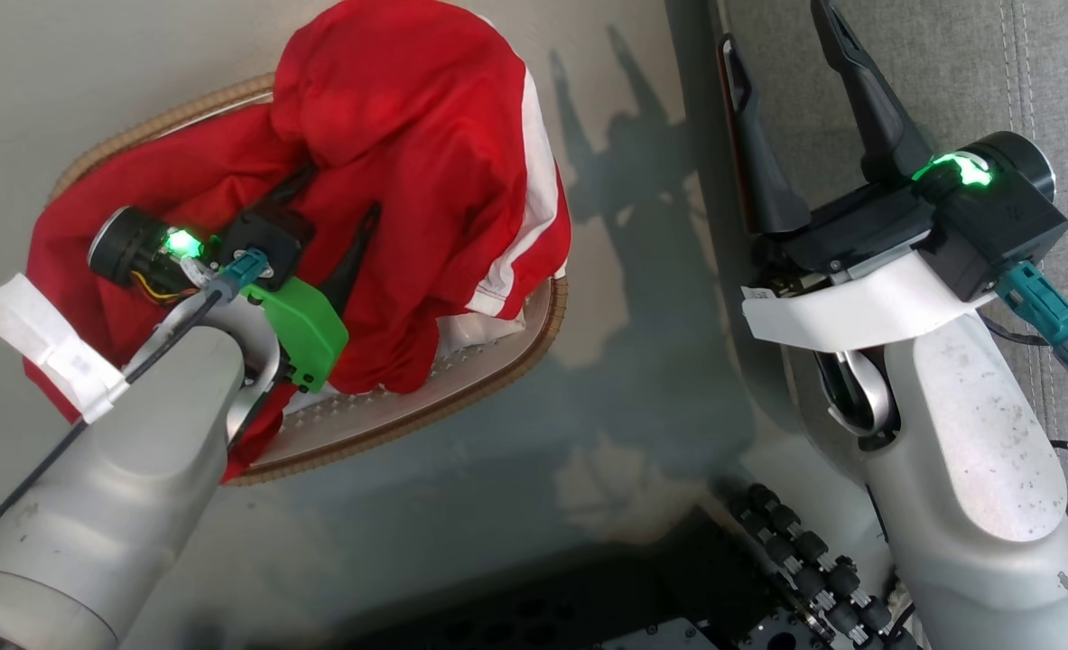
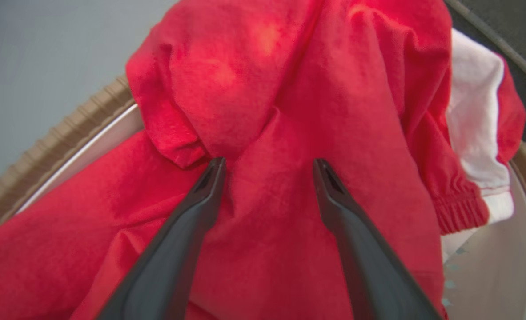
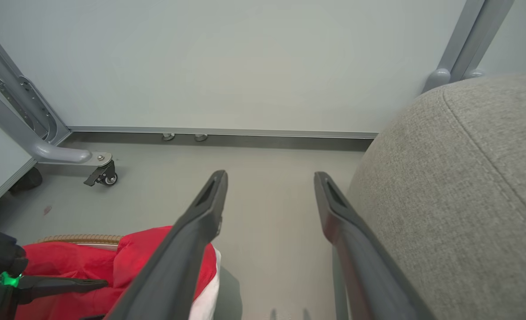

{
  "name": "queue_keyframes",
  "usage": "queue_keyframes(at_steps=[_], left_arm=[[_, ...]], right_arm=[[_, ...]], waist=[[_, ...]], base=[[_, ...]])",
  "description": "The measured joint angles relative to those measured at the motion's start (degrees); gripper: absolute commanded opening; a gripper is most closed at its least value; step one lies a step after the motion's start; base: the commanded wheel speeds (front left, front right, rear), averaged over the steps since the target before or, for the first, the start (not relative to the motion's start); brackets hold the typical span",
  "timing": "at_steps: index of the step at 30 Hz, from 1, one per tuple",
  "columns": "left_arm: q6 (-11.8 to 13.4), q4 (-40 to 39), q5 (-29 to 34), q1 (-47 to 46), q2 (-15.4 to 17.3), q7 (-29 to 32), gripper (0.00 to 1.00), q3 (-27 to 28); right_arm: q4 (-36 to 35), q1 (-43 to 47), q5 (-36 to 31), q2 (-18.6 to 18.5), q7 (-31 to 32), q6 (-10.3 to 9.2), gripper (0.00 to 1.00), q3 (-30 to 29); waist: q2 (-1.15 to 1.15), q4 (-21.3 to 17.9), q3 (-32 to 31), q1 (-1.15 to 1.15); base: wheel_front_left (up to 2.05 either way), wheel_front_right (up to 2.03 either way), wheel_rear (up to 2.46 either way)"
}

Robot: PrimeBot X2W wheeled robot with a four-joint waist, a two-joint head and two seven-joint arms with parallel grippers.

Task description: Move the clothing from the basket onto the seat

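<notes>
The red clothing (image 1: 425, 117) with white stripes is heaped in the basket (image 1: 497, 361), spilling over its brown woven rim at the left. My left gripper (image 1: 344, 190) is open and above the heap. In the left wrist view its fingers (image 2: 268, 162) straddle a raised fold of the clothing (image 2: 289, 89), the tips above the fabric. The basket rim (image 2: 45, 146) curves behind. My right gripper (image 1: 773, 27) is open and empty, over the edge of the grey seat (image 1: 949, 72). In the right wrist view that gripper (image 3: 269, 175) points at floor, beside the seat (image 3: 458, 178), with the clothing (image 3: 67, 262) at the lower left.
A strip of grey floor (image 1: 642, 271) separates basket and seat. A pale wall panel (image 3: 245, 66) stands beyond, with a metal leg on a caster (image 3: 105, 175) at its left. My dark base (image 1: 678, 596) lies at the bottom of the head view.
</notes>
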Motion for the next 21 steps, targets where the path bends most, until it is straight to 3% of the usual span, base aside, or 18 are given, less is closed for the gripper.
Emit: queue_keyframes(at_steps=[15,16,17,18,21], left_arm=[[0.0,8.9,-11.1,-6.8,1.3,0.4,1.00,-16.5],[0.0,9.1,-12.3,-7.0,1.1,0.5,0.73,-17.8],[0.0,9.1,-13.0,-7.0,1.0,0.5,0.20,-18.9],[0.0,9.1,-13.7,-7.0,0.8,0.5,0.00,-19.4],[0.0,8.8,-16.4,-6.7,0.3,0.5,0.00,-21.2]], right_arm=[[-0.6,-0.1,0.6,0.0,0.0,0.00,1.00,1.2],[-0.5,-0.1,0.6,0.0,0.0,0.00,1.00,1.2],[-0.3,-0.1,0.6,0.0,0.0,0.00,1.00,1.1],[-0.1,-0.1,0.6,0.0,0.0,0.00,1.00,1.1],[0.8,-0.1,0.5,0.0,0.0,0.00,1.00,0.9]], waist=[[0.00,-1.4,2.4,0.00],[0.00,-1.3,2.3,0.00],[0.00,-1.3,2.2,0.00],[0.00,-1.2,2.0,0.00],[0.00,-0.8,1.1,0.00]], base=[[0.00,0.00,0.00],[0.00,0.00,0.00],[0.00,0.00,0.00],[0.00,0.00,0.00],[0.00,0.00,0.00]])
